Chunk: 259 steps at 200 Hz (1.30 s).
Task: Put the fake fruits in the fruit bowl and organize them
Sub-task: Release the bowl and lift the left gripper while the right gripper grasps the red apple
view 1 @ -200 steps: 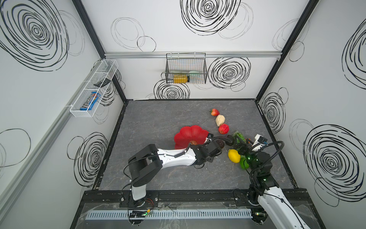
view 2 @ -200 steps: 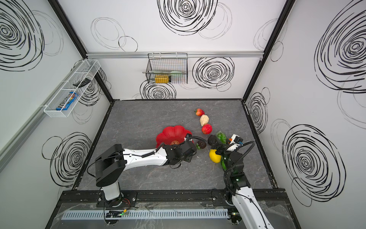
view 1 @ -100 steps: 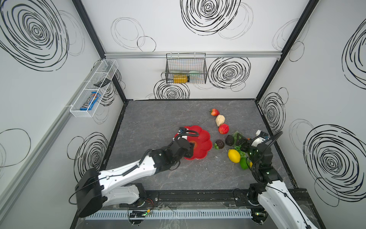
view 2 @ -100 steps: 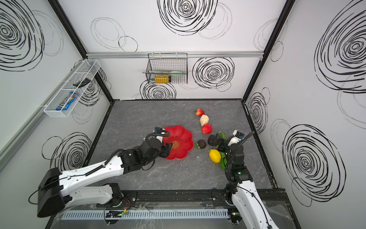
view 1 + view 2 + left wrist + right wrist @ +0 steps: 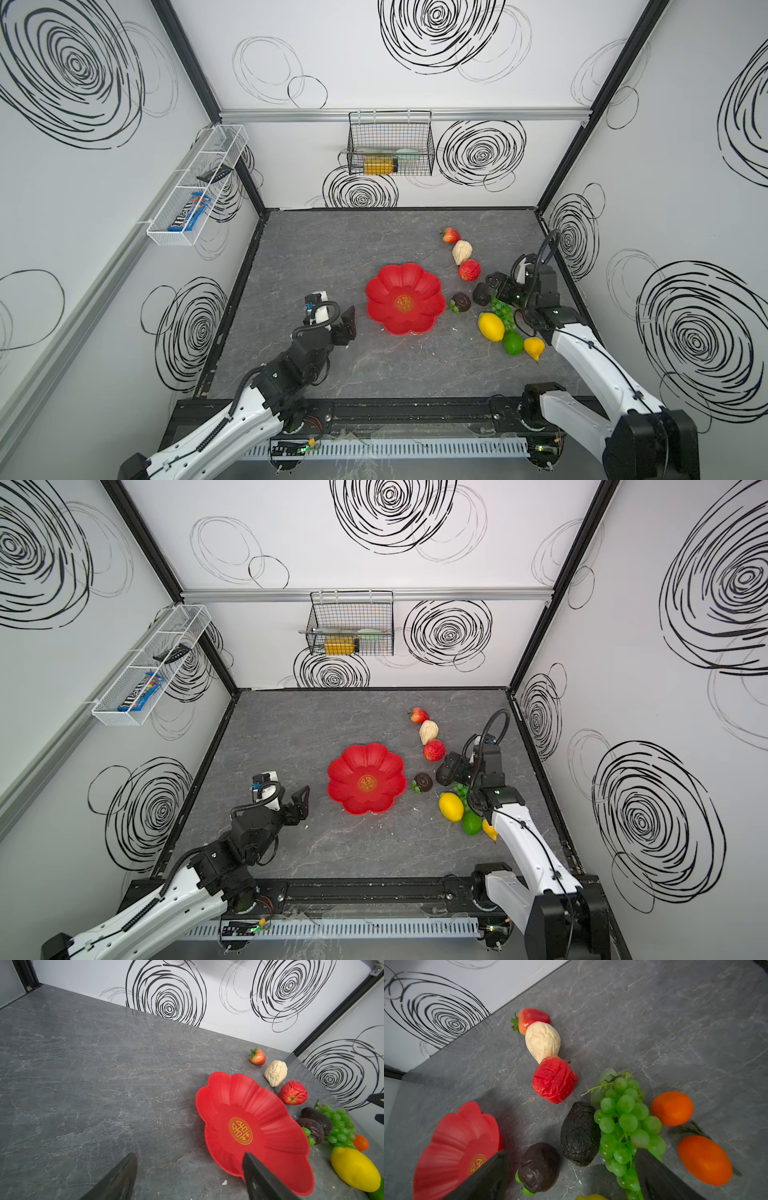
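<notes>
A: In both top views the light is bright, even and diffuse, from above; the white walls (image 5: 415, 95) hold detail. The wide-angle lens splays them outward toward the edges.
B: Shadows?
A: Soft. A dim patch lies on the desk (image 5: 517, 1113) beside the avocado (image 5: 580, 1132) in the right wrist view.
B: Glare, focus?
A: Small highlights on the green grapes (image 5: 625, 1118) and lemon (image 5: 353, 1167). On the left tool (image 5: 189, 1154), the fingers (image 5: 116, 1178) are soft-edged, close to the lens; the fruit bowl (image 5: 446, 1136) looks sharp.
</notes>
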{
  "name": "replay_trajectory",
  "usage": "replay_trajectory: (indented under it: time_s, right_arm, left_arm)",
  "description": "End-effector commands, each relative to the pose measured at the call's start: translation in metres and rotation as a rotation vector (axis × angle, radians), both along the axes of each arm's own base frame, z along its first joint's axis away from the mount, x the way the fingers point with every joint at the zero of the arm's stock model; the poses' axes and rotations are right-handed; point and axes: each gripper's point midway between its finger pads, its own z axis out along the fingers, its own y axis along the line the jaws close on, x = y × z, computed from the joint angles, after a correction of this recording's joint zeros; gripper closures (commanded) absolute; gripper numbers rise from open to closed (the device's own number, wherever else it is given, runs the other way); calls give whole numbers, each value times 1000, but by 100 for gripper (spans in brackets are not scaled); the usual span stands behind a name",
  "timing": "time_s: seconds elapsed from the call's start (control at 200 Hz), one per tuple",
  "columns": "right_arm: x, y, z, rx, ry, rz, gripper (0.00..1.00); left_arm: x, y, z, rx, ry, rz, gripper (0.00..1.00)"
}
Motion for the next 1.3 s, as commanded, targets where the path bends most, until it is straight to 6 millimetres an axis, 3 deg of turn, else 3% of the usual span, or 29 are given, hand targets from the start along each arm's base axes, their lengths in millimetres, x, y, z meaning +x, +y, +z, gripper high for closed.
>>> replay_trajectory:
  time_s: [0.0, 0.16, 0.35, 0.485, 0.635, 1.291]
  right_arm:
    - [17, 23, 7, 55, 23, 42, 3]
    - [46, 48, 2, 46, 38, 48, 3]
    - [70, 43, -19, 15, 166, -52, 3]
    - [85, 52, -35, 30, 200, -45, 3]
    - [90, 51, -55, 18, 256, -72, 3]
    - [113, 43, -86, 20, 293, -100, 2]
  left_arm:
    - [6, 3, 17, -9, -73, 22, 14]
    - [6, -2, 15, -16, -59, 2, 11]
    - [8, -3, 11, -15, -38, -1, 7]
    - [8, -2, 11, -11, -33, 7, 4]
    - [7, -1, 12, -17, -39, 10, 2]
    - [9, -4, 9, -16, -29, -4, 1]
